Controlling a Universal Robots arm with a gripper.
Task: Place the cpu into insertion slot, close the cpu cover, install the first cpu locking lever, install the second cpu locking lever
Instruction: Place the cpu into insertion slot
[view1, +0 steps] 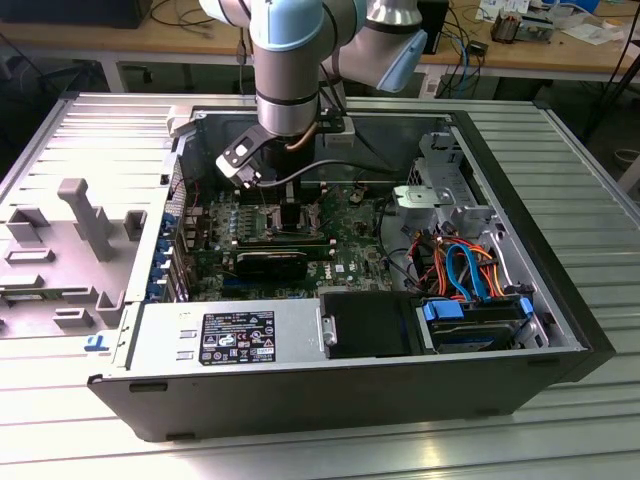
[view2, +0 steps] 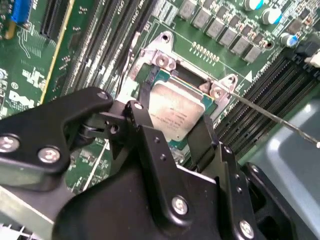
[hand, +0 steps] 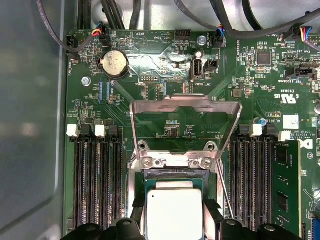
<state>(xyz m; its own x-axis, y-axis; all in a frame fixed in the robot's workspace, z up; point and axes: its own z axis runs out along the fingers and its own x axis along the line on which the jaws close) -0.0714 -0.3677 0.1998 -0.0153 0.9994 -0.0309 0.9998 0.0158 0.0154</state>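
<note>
The cpu (hand: 175, 212) (view2: 175, 112), a silver-topped square chip, lies in the insertion slot (hand: 175, 172) on the green board. My gripper (hand: 175, 220) (view2: 177, 105) (view1: 290, 215) reaches down into the computer case, and its two black fingers (view2: 145, 117) press against opposite edges of the chip. The cpu cover (hand: 182, 107), a silver frame, stands swung open behind the socket. A thin wire locking lever (view2: 270, 117) (hand: 225, 195) sticks out unlatched beside the socket.
Long black memory slots (hand: 97, 185) flank the socket, with a module (hand: 287, 185) seated to one side. A coin battery (hand: 114, 63) and cables sit beyond the cover. In the exterior view, the power supply (view1: 230, 340) and a drive with coloured cables (view1: 470, 310) fill the case's front.
</note>
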